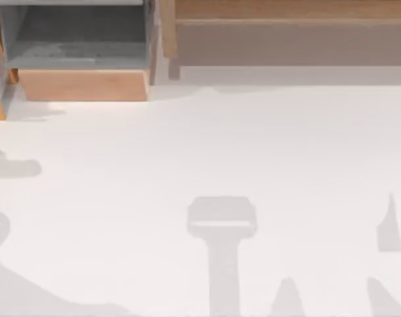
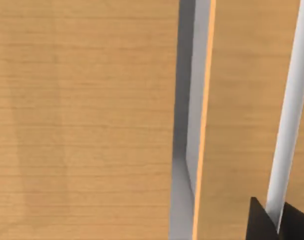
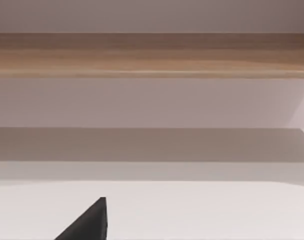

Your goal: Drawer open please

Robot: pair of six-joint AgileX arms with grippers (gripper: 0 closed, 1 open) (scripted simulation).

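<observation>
The drawer [image 1: 84, 84] sits at the table's far left in the top view. It is pulled out, beside an open compartment with grey inner walls and floor above a plain light-brown panel. In the left wrist view, light-brown wood panels [image 2: 81, 120] lie very close, split by a narrow grey gap [image 2: 184, 125]. My left gripper [image 2: 278, 222] is a dark shape at the frame's edge, where a thin white strip [image 2: 289, 115] ends. A dark corner of my right gripper [image 3: 89, 225] hangs over the white table, facing the long shelf.
A long wooden shelf [image 1: 286, 33] with a brownish-grey recess runs along the far edge to the right of the drawer; it also fills the right wrist view as shelf [image 3: 152, 55]. The white table [image 1: 200, 165] carries shadows of the arms.
</observation>
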